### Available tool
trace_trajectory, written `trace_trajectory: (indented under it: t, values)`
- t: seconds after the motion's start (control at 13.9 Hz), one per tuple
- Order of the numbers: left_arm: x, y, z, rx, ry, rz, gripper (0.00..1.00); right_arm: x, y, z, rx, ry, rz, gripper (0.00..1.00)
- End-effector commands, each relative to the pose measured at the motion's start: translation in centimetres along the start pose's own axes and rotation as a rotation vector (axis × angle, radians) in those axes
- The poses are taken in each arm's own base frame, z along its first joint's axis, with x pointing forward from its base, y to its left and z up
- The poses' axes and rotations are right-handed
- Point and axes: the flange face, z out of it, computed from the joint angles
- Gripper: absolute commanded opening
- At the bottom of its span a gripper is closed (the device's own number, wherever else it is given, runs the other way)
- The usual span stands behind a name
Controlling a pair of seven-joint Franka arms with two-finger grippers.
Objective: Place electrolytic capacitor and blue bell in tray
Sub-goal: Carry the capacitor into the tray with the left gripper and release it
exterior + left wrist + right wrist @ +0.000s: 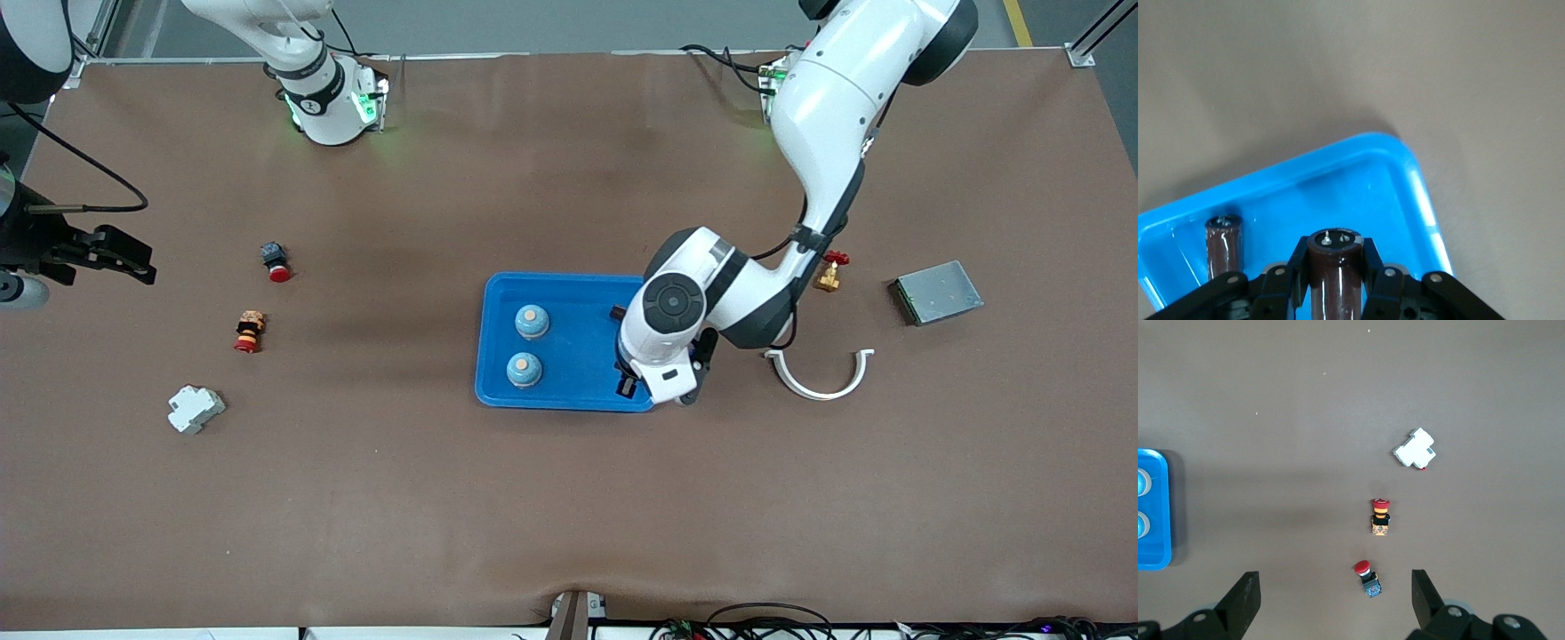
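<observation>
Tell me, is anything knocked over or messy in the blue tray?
Nothing stands out. Two blue bells stand upright in the tray, one capacitor rests inside, and the left pincer holds another capacitor over it.

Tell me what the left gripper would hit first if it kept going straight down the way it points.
Probably the blue tray floor: the left gripper, shut on a brown capacitor, points down into it. Depth is unclear.

A brown electrolytic capacitor (1333, 270) is clamped between the fingers of the left gripper (1333, 280) over the blue tray (1405, 175); a second capacitor (1223, 245) is seen standing in the tray beside it
</observation>
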Motion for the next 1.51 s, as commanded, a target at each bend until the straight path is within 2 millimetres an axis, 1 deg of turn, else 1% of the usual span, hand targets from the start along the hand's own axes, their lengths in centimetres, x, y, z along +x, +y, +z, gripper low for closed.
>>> trace_trajectory:
  t: [0.0,0.22,0.36,0.57,0.65,0.79,0.93,1.29,1.43]
  values:
    - [-1.6,-0.2,1.4,0.003,0.031,-0.011,0.0,-1.3,0.4,-1.2,0.013,0.019,0.004,1.0]
    - [-2.3,-0.7,3.3,0.029,0.038,0.001,0.0,-1.7,0.8,-1.3,0.029,0.022,0.015,1.0]
    - [-2.0,-0.8,4.5,0.043,0.048,0.003,0.0,-1.9,0.7,-1.5,0.078,0.026,0.028,1.0]
    - [-1.5,-1.0,6.6,0.064,0.074,0.014,0.0,-2.0,1.2,-1.7,0.115,0.027,0.048,1.0]
    - [-1.4,-1.0,6.9,0.057,0.075,0.016,0.0,-2.2,1.3,-2.0,0.118,0.027,0.05,1.0]
    - [-0.9,-0.8,7.4,0.053,0.081,0.011,0.0,-2.7,1.6,-2.3,0.12,0.019,0.055,1.0]
    - [-0.8,-0.8,7.3,0.053,0.081,0.009,0.0,-3.0,2.0,-2.5,0.12,0.017,0.062,1.0]
    - [-0.7,-0.8,7.2,0.051,0.081,0.009,0.0,-3.3,2.0,-2.8,0.118,0.015,0.06,1.0]
    - [-0.6,-0.7,7.1,0.05,0.08,0.008,0.52,-3.2,2.1,-2.9,0.109,0.019,0.058,1.0]
